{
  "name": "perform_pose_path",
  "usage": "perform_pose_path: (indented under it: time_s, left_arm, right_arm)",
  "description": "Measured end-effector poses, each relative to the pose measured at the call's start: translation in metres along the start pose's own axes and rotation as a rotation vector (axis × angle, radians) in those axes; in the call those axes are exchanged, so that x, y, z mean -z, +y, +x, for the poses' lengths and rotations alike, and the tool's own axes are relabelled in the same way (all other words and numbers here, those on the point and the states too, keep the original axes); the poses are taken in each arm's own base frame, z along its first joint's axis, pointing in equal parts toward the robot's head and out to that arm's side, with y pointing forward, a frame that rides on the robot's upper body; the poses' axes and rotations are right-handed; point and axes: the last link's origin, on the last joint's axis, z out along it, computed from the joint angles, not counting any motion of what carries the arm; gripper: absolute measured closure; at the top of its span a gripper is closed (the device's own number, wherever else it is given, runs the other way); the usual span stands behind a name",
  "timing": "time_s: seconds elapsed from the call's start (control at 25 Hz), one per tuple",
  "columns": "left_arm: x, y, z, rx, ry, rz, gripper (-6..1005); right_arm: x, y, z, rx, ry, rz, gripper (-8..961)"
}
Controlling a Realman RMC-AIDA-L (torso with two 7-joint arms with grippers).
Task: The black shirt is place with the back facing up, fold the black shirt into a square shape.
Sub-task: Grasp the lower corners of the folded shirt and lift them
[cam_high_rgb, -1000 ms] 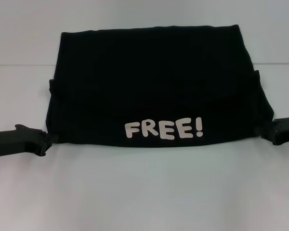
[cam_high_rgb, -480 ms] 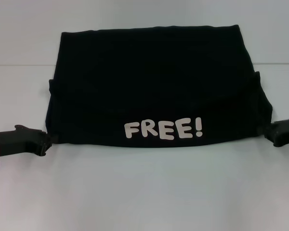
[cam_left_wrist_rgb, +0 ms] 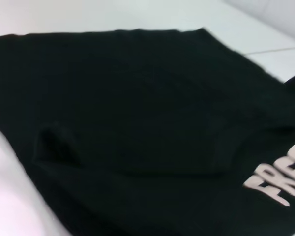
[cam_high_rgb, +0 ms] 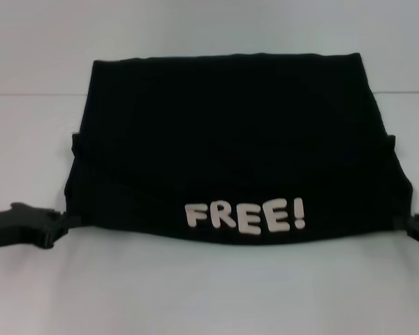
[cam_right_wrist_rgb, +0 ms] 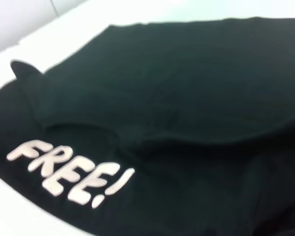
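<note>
Black shirt (cam_high_rgb: 230, 139) lengthwise left-to-right

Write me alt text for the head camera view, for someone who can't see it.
A black shirt, folded into a wide band with white "FREE!" lettering near its front edge, lies on a white table. The left gripper sits at its near left corner and the right gripper at its near right corner.

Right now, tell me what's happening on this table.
A two-armed robot is folding a large black fabric shirt with white "FREE!" lettering on a white table. The shirt lies partly folded into a wide rectangle. The left tool sits at its near left corner, the right tool at its near right corner.
</note>
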Motion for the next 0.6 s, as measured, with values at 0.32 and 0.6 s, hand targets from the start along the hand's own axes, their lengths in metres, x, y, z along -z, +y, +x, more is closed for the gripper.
perform_pose_path:
  time_s: [0.32,0.6]
  left_arm:
    - [0.045,0.024,-0.028,0.063,0.014,-0.157,993]
    - [0.079,0.049,-0.068,0.142,-0.045,-0.255,993]
  right_arm:
    - [0.037,0.019,0.042,-0.064,-0.030,-0.100,917]
    - [0.073,0.040,0.084,-0.119,-0.055,-0.149,917]
